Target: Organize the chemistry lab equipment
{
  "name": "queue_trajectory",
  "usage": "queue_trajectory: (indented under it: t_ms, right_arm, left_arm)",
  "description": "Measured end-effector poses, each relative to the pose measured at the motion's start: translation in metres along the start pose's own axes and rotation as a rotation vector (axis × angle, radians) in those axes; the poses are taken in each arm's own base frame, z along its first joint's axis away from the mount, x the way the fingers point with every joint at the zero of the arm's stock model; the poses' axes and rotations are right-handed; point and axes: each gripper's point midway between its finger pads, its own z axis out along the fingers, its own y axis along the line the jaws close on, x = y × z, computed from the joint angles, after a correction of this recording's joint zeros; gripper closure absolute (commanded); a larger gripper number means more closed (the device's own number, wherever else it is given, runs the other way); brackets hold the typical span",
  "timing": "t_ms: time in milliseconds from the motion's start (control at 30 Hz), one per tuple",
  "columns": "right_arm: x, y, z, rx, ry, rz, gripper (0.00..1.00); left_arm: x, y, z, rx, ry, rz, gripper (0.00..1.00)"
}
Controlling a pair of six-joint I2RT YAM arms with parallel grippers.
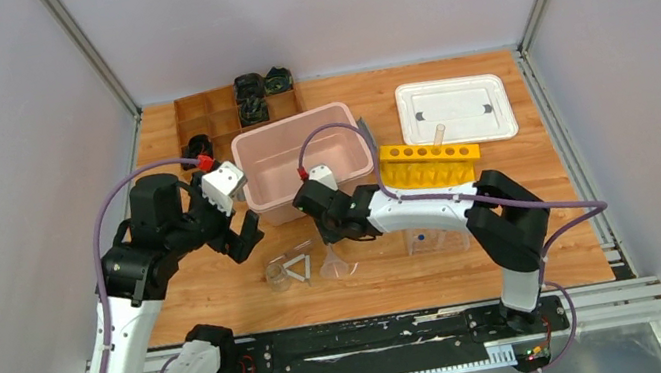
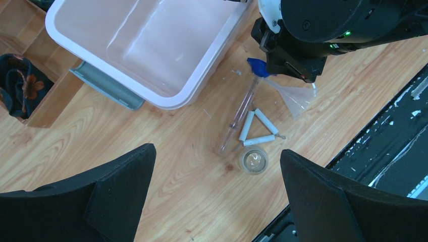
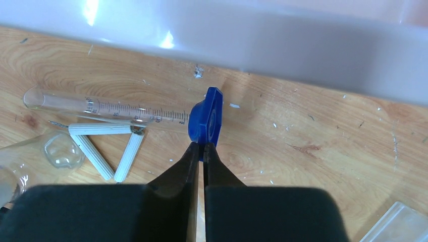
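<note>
Wooden worktop (image 1: 558, 240) between grey walls carries a pink bin (image 1: 253, 159). Just in front of the bin's near wall the clear graduated tube (image 3: 126, 110) lies flat, the right gripper (image 3: 203, 148) pinched tight on the edge of its blue end (image 3: 207, 118). Also in front of the bin are the white wire triangle (image 3: 98, 129), just beside the tube, the small beaker (image 2: 254, 160) and the funnel (image 2: 295, 98), and the left gripper (image 2: 217, 154) hangs above them, jaws spread wide.

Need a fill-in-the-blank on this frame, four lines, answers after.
1. The right gripper is shut on the graduated tube, at its ____ base.
2. The left gripper has its jaws ____.
3. Beside the tube lies a white wire ____.
4. The beaker stands ____.
Missing words: blue; open; triangle; upright.
</note>
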Motion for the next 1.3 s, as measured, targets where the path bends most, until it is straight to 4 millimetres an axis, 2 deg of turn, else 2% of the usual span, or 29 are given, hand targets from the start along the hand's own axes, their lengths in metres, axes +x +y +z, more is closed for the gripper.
queue_trajectory:
  t_ms: [233, 367, 467, 633, 900, 1033, 1133, 1300]
  right_arm:
    - [-0.001, 0.0, 0.0, -0.002, -0.005, -0.005, 1.0]
    - [-0.007, -0.003, -0.011, -0.005, -0.032, -0.009, 1.0]
    - [-0.024, -0.002, -0.031, -0.027, -0.085, 0.005, 1.0]
    - [-0.057, -0.002, -0.076, -0.072, -0.205, 0.042, 1.0]
    - [-0.084, -0.007, -0.131, -0.114, -0.298, 0.059, 1.0]
    - [-0.106, -0.006, -0.158, -0.143, -0.347, 0.069, 1.0]
    - [-0.128, -0.012, -0.176, -0.16, -0.393, 0.091, 1.0]
    - [-0.149, -0.024, -0.181, -0.167, -0.403, 0.115, 1.0]
  left_arm:
    - [0.0, 0.0, 0.0, -0.001, 0.0, -0.001, 0.0]
    - [0.0, 0.001, 0.0, -0.002, 0.0, 0.0, 0.0]
    - [-0.001, 0.003, -0.001, -0.013, 0.003, 0.0, 0.0]
    - [-0.005, 0.008, -0.005, -0.042, -0.002, 0.013, 0.0]
    - [-0.011, 0.014, -0.01, -0.077, -0.012, 0.037, 0.0]
    - [-0.012, 0.014, -0.01, -0.078, -0.013, 0.042, 0.0]
    - [-0.012, 0.014, -0.01, -0.078, -0.013, 0.046, 0.0]
    - [-0.012, 0.014, -0.01, -0.077, -0.015, 0.05, 0.0]
